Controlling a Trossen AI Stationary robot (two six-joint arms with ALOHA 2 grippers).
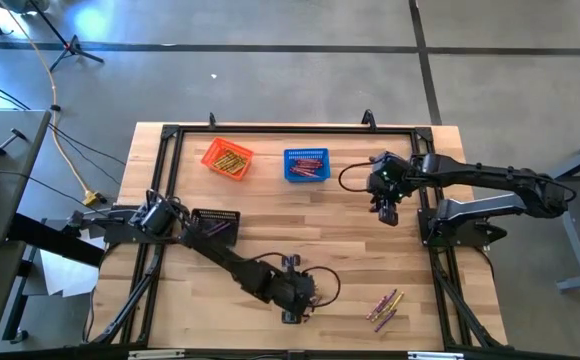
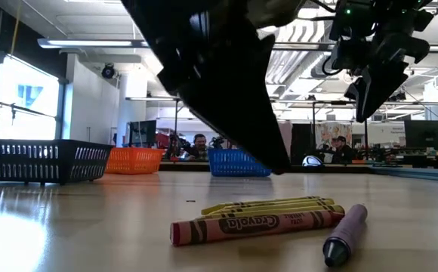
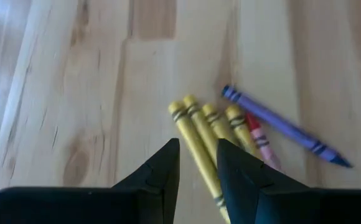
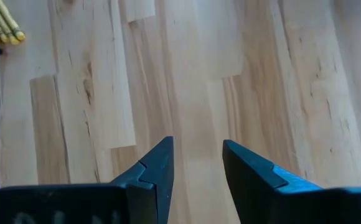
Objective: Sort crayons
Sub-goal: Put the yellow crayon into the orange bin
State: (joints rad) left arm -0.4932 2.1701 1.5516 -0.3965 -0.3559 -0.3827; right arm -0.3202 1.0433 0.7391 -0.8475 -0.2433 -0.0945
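A small pile of crayons [image 1: 385, 308] lies flat on the wooden table near its front edge: several yellow ones [image 3: 199, 127], a red one [image 2: 257, 225] and a purple one [image 3: 280, 124]. My left gripper [image 1: 300, 300] hovers just left of the pile, above the table, open and empty; its fingers [image 3: 168, 168] point toward the yellow crayons. My right gripper [image 1: 388, 212] hangs open and empty over bare table at the right, well behind the pile. The pile also shows far off in the right wrist view [image 4: 0, 25].
An orange basket [image 1: 228, 158] holding yellow crayons and a blue basket [image 1: 306, 165] holding crayons stand at the far side of the table. A black basket [image 1: 215, 222] stands at the left, by the left arm. A black frame [image 1: 160, 200] edges the table.
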